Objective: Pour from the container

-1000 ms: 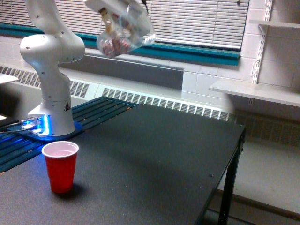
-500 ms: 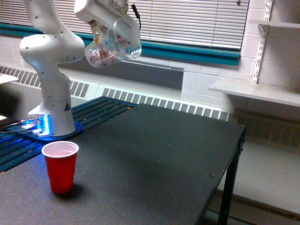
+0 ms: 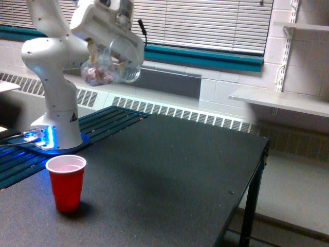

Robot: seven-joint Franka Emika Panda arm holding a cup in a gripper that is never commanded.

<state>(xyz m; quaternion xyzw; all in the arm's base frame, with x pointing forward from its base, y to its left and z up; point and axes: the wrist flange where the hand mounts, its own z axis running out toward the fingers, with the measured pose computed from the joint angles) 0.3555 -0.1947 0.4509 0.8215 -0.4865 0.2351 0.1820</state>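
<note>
One view: only the exterior view shows this moment, so everything below is read from it.
Arm: the white Panda arm (image 3: 54,77) stands on its lit base at the exterior view's left, its wrist bent over at the top of the picture.
Jaws: the gripper (image 3: 105,43) is clenched on the container, though the fingertips themselves are hidden behind the glass and the wrist housing.
Container: the container (image 3: 109,66) hangs high in the air, tilted, with small pink-white pieces gathered in its lower belly.
Red cup: the red cup (image 3: 66,183) stands upright on the counter (image 3: 169,180), near the front edge at the exterior view's left, well below the jar and a little to the exterior view's left of it.
Cup contents: the inside looks pale pink; I cannot tell whether anything lies in it.
Step in hand: carrying the jar to a spot above the cup, I judge.
Doing it well: line the jar's mouth up over the cup's rim and come lower before tipping further, since light pieces falling from that height would likely bounce out or scatter.
Risk: tipping too soon spills onto the counter; a knock from the jar would topple the light cup.
</note>
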